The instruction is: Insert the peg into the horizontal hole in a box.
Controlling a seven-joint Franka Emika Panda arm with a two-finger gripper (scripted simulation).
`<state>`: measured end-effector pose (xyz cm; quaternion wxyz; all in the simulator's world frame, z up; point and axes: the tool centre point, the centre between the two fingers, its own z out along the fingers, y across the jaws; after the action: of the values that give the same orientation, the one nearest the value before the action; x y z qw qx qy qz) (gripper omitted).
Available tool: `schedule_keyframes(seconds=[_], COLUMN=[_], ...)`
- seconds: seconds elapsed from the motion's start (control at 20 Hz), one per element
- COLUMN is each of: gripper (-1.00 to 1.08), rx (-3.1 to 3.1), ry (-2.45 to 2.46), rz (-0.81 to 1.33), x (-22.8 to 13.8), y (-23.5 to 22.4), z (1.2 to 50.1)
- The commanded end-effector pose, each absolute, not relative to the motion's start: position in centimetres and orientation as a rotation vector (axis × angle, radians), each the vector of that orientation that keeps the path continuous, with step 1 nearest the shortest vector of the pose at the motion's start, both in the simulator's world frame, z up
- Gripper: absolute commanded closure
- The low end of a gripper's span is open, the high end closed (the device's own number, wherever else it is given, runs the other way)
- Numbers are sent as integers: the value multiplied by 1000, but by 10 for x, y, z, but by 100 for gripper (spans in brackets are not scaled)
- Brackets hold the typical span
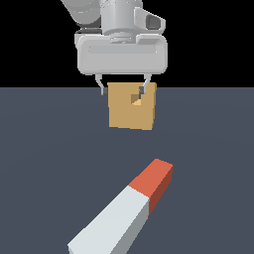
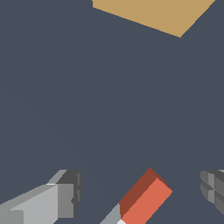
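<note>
The peg (image 1: 126, 208) lies flat on the dark floor in the near part of the exterior view, pale grey-white along most of its length, with its red-orange end (image 1: 155, 179) pointing toward the box. The tan box (image 1: 132, 105) stands farther back, and the small square hole (image 1: 137, 100) shows in its face. My gripper (image 1: 122, 91) hangs in the air, open and holding nothing, and partly overlaps the box in that view. In the wrist view the peg's red end (image 2: 146, 199) shows between my two fingers (image 2: 65, 194), well apart from both, and the lower part of the box's side (image 2: 153, 13) lies beyond.
Everything rests on a plain dark grey floor (image 1: 44, 149). No other objects are in view. My arm's white hand body (image 1: 121, 49) hangs above the box in the exterior view.
</note>
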<state>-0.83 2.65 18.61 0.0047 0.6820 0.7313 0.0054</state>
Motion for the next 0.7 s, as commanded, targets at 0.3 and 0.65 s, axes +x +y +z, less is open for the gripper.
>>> schedule_keyframes(seconds=[0.3,0.65], gripper=[-92,-92], rx=[2192,2401], ry=[2238,2013], rz=[15,9], x=[-4,8], y=[13,-44], z=[178,147])
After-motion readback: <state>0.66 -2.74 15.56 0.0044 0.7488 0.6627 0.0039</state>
